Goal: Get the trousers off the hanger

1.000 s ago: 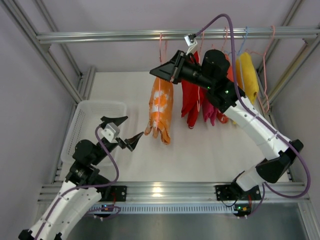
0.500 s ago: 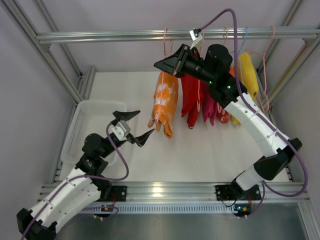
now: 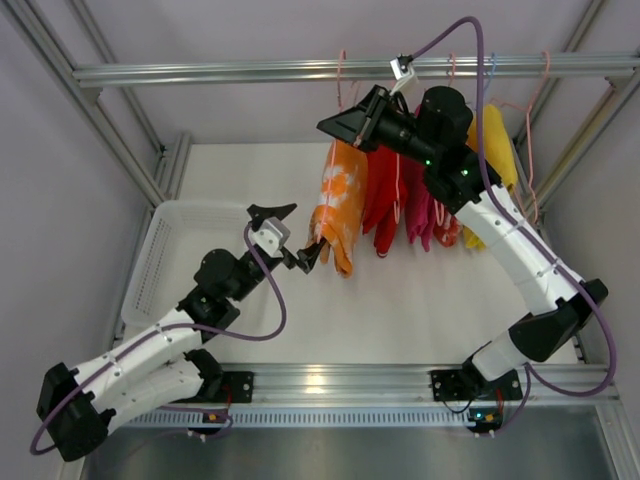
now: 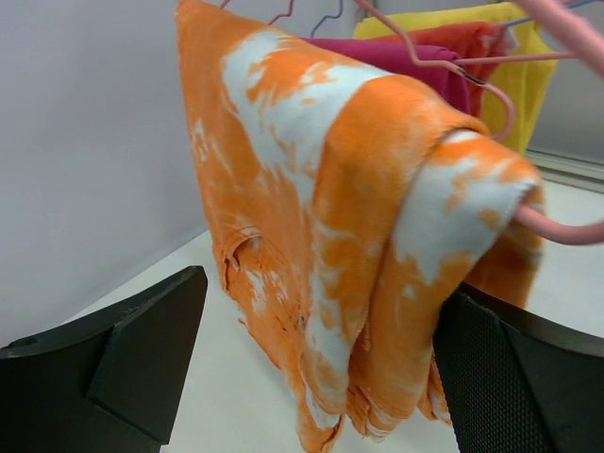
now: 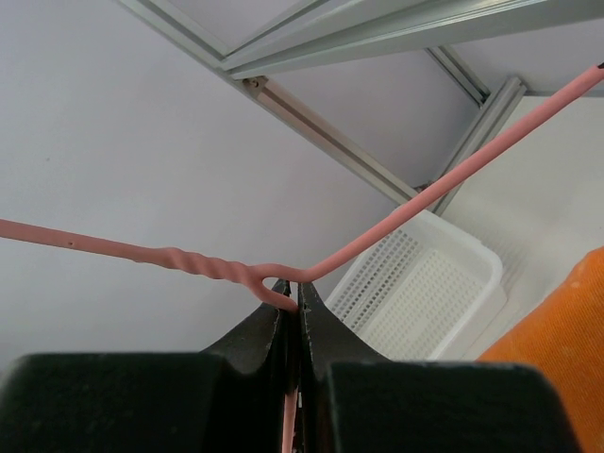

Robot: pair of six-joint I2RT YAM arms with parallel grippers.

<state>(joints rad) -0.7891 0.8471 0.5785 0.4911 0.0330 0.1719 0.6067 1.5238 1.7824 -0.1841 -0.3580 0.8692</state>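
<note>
Trousers: orange with white blotches, folded over the lower bar of the hanger and hanging clear above the counter, left of the other clothes.
Basket: white plastic, on the counter at the far left, well apart from the trousers.
Left pincer: spread wide and holding nothing; it was level with the lower part of the trousers. The wrist view showed one finger on each side of the cloth. Whether the right finger touched the cloth could not be told.
Hanger: thin pink wire. One end of its bar stuck out of the fold on the right in the left wrist view. Its hook reached up to the rail; whether it rested there could not be told.
Right pincer: closed tight on the hanger's wire, just below the twisted neck, above the trousers.
Red garment: hung just beside the trousers on the right.
Pink garment: next in the row, partly behind the right arm.
Yellow garment: at the right end of the row.
</note>
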